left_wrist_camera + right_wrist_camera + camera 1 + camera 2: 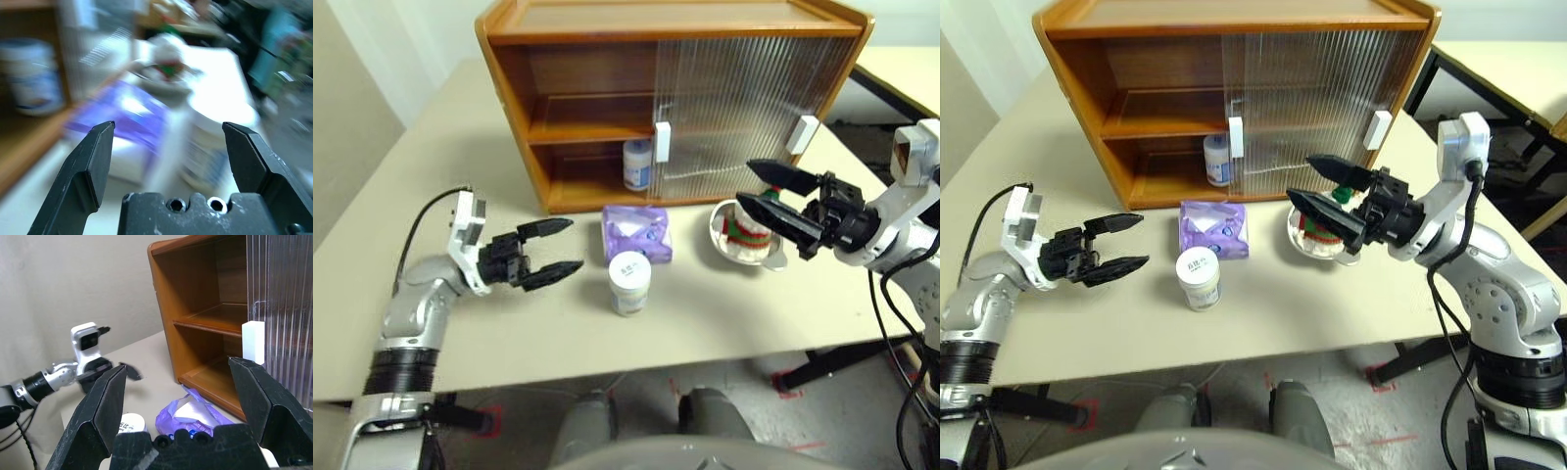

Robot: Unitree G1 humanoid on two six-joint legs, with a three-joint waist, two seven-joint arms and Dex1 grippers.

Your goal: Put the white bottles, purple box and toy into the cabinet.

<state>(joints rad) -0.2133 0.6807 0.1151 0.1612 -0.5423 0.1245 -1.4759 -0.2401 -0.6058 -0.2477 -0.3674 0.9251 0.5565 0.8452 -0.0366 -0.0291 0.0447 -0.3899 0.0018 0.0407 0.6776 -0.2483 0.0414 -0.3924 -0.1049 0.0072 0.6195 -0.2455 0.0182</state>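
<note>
Your left pincer (pixel 553 249) hangs spread and empty over the bench (pixel 431 176), pointing toward the white bottle (pixel 629 283) standing just in front of the purple box (pixel 636 232). The second white bottle (pixel 637 164) sits on the cabinet (pixel 607 39) floor, beside the ribbed door. Your right pincer (pixel 766 191) is spread wide above the bowl (pixel 717 227) holding the toy (pixel 744 235), gripping nothing.
</note>
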